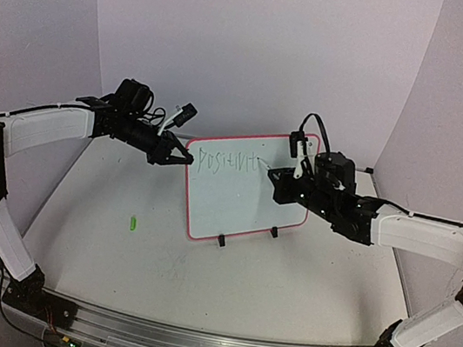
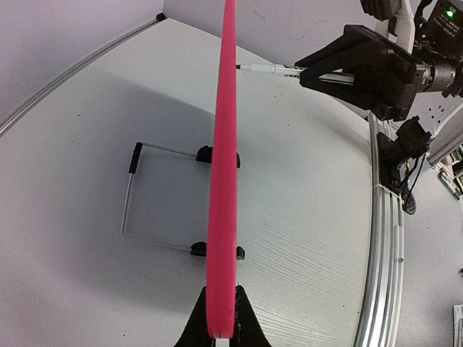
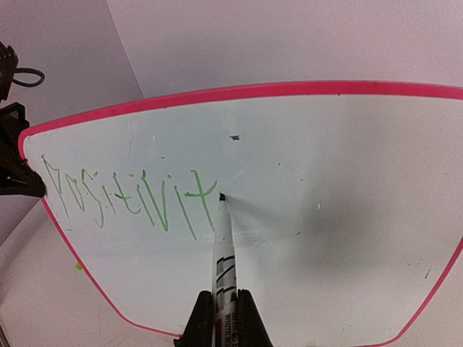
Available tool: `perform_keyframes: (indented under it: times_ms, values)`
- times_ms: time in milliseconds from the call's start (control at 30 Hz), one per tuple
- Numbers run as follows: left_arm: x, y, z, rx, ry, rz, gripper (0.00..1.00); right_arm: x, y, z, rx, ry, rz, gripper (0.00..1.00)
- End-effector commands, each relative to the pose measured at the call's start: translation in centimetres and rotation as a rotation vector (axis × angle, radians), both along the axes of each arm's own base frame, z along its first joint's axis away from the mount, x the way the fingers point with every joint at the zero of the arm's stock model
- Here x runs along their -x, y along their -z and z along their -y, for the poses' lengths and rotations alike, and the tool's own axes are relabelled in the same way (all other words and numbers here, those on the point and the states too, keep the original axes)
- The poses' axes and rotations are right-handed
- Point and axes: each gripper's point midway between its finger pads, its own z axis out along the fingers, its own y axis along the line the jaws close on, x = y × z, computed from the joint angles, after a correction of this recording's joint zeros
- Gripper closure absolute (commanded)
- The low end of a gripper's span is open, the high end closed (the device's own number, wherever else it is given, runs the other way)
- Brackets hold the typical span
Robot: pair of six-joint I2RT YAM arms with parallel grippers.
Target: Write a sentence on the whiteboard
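Note:
The whiteboard (image 1: 245,198) stands upright on two black clip feet (image 1: 221,241) mid-table, with a red-pink rim. Green letters reading roughly "POSITIVIT" (image 3: 130,195) run along its top left; they also show in the top view (image 1: 229,162). My left gripper (image 1: 186,157) is shut on the board's left rim, seen edge-on in the left wrist view (image 2: 221,318). My right gripper (image 3: 223,307) is shut on a white marker (image 3: 223,249); its tip (image 3: 221,196) touches the board just right of the last letter. The marker also shows in the left wrist view (image 2: 268,69).
A small green cap (image 1: 131,223) lies on the table left of the board. A wire stand (image 2: 148,195) shows behind the board. Purple walls close the back and sides. A metal rail (image 1: 187,343) runs along the near edge.

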Motion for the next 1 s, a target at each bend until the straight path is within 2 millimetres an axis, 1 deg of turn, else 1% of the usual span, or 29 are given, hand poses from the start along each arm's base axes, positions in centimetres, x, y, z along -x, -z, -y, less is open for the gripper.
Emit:
perform_keyframes:
  times_ms: [0,167,400,800,967]
  values:
    - [0.7,0.9,0.0,-0.056,0.004,-0.007,1.00,-0.9,-0.3,0.9,-0.013,0.070,0.017,1.00]
    - [0.7,0.9,0.0,-0.055,0.007,-0.008,1.00,-0.6,0.6,1.3,-0.002,0.080,-0.001,1.00]
    - [0.7,0.9,0.0,-0.056,0.006,-0.007,1.00,-0.6,1.2,1.0,0.005,0.073,-0.015,1.00]
    - [0.8,0.6,0.0,-0.054,0.005,-0.003,1.00,-0.3,1.6,1.5,0.008,0.084,-0.031,1.00]
    - [0.8,0.7,0.0,-0.054,0.005,-0.002,1.00,-0.2,1.3,1.6,0.003,0.080,-0.029,1.00]
